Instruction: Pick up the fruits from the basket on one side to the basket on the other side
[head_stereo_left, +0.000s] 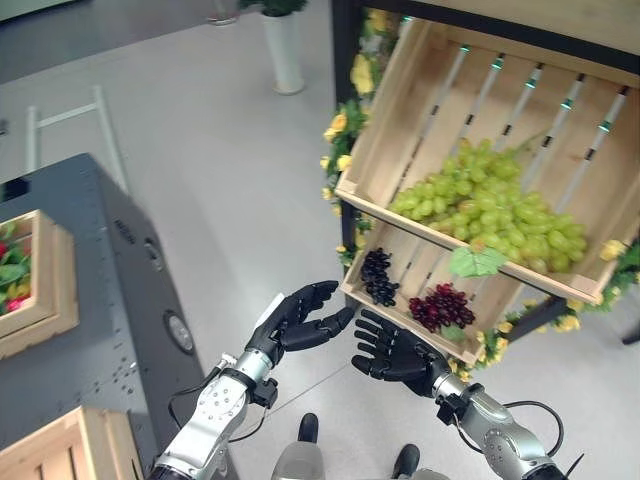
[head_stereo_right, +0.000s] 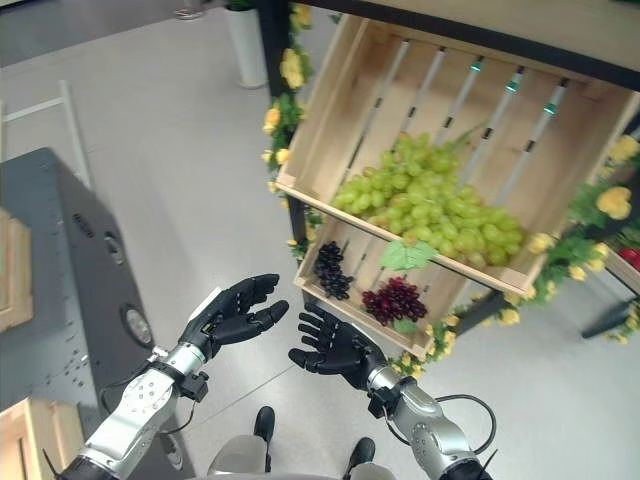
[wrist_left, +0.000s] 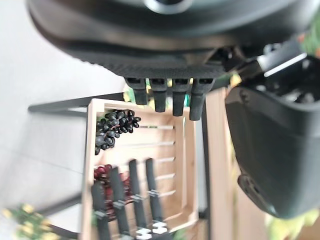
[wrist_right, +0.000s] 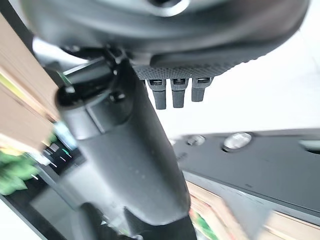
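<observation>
Left hand (head_stereo_left: 300, 322): fingers loosely spread, holding nothing, in front of the lower crate.
Right hand (head_stereo_left: 392, 353): palm inward, fingers spread, empty, just below the lower crate (head_stereo_left: 372, 300) rim.
Progress: judged not begun; no fruit lifted.
Black grapes (head_stereo_left: 378, 276): small dark bunch, lower crate, left part.
Red grapes (head_stereo_left: 442, 306): compact bunch beside them.
Green grapes (head_stereo_left: 490, 207): large heap, upper crate (head_stereo_left: 390, 130).
Destination crates (head_stereo_left: 45, 300): on the grey unit at left, well apart.
</observation>
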